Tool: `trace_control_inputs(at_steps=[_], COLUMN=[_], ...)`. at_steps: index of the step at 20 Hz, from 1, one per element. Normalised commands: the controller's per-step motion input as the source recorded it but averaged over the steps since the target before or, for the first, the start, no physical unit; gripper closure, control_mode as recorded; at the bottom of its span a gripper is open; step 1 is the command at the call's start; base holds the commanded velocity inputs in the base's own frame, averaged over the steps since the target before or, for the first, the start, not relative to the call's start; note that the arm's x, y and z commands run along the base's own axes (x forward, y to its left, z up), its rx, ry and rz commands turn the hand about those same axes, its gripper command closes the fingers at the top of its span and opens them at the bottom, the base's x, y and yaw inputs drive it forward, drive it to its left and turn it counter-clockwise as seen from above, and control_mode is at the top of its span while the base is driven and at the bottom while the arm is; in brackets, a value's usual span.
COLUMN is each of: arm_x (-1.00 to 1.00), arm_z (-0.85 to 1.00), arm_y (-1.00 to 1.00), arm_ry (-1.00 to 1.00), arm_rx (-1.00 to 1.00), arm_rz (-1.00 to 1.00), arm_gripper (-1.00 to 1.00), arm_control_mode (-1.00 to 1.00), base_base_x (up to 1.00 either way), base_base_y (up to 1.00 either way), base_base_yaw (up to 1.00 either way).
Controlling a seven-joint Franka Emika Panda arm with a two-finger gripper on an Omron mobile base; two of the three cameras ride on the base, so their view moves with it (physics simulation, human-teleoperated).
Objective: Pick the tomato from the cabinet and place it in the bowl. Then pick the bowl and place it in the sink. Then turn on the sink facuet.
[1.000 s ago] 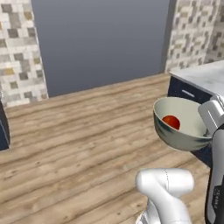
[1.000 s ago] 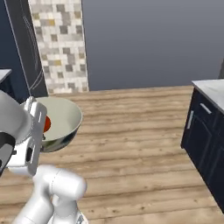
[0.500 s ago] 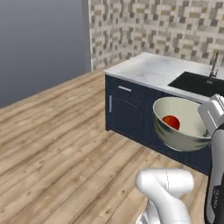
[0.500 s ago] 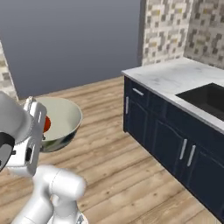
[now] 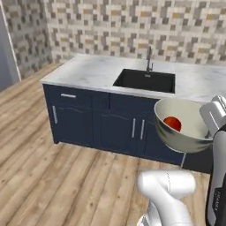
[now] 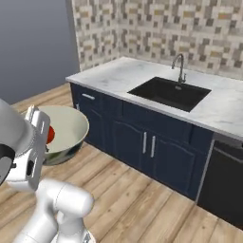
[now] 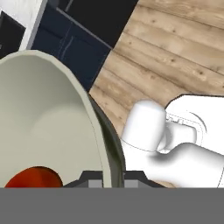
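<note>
My gripper (image 5: pixel 204 127) is shut on the rim of the pale grey-beige bowl (image 5: pixel 181 130) and holds it tilted in the air in front of the counter. The red tomato (image 5: pixel 172 123) lies inside the bowl. In the right base view the bowl (image 6: pixel 69 130) hangs at the left by my gripper (image 6: pixel 45 138), with the tomato (image 6: pixel 50 135) showing at its edge. The hand view looks along the bowl's wall (image 7: pixel 48 122), with the tomato (image 7: pixel 33 177) at the bottom and the gripper (image 7: pixel 107 177) clamping the rim. The black sink (image 5: pixel 145 80) and grey faucet (image 5: pixel 149 58) lie ahead in the marble top. The cabinet is in view.
The white marble counter (image 6: pixel 114 71) rests on navy doors with silver handles (image 6: pixel 147 142). A black panel (image 6: pixel 225 182) stands at its right end. A mosaic tile wall (image 5: pixel 132 26) runs behind. Wood floor (image 5: pixel 57 176) lies between me and the counter.
The whole picture has swung: the base has turned from the open floor and grey wall to face the sink counter. The bowl with the tomato stays the same in my shut gripper.
</note>
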Motion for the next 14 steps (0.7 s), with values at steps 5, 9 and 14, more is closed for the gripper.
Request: trace_control_inputs(at_steps=[5, 9, 14], arm_x=[0.0, 0.0, 0.0], arm_z=[0.0, 0.0, 0.0], arm_y=[0.0, 0.0, 0.0], arm_ry=[0.0, 0.0, 0.0], arm_rx=[0.0, 0.0, 0.0], arm_rz=[0.0, 0.0, 0.0], arm_gripper=[1.0, 1.0, 1.0], arm_control_mode=[1.0, 1.0, 1.0], base_base_x=[0.37, 0.51, 0.78], base_base_y=[-0.06, 0.0, 0.0], base_base_yaw=[-0.59, -0.55, -0.37])
